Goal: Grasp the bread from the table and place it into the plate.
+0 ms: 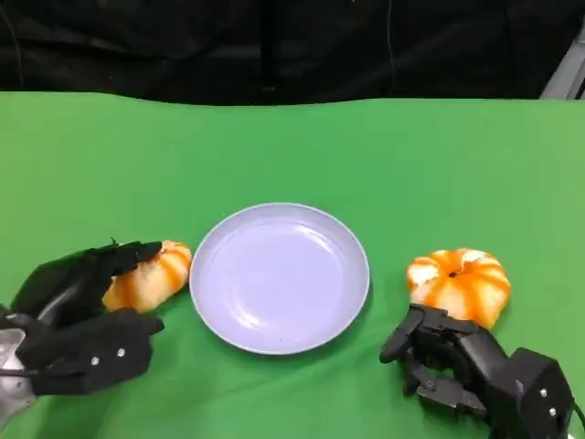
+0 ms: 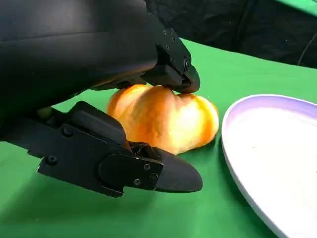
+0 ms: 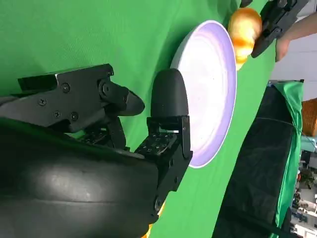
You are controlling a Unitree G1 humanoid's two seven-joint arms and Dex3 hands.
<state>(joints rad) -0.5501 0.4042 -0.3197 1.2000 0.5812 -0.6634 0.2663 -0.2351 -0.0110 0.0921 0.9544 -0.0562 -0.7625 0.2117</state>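
Note:
Two orange-and-white bread rolls lie on the green table, one on each side of a pale lilac plate [image 1: 279, 274] [image 2: 277, 158] [image 3: 213, 84]. My left hand [image 1: 78, 320] [image 2: 99, 109] brackets the left roll [image 1: 151, 274] [image 2: 163, 119]. Its fingers [image 2: 181, 82] touch the roll's top and its thumb lies close along the near side. That roll still rests on the table just left of the plate's rim. The right roll [image 1: 460, 283] sits right of the plate. My right hand [image 1: 457, 366] [image 3: 148, 129] lies just in front of it, fingers apart and holding nothing.
The green cloth [image 1: 292, 155] runs back to a black curtain [image 1: 274, 46]. In the right wrist view the left roll [image 3: 245, 25] and my left hand [image 3: 277, 20] show past the plate.

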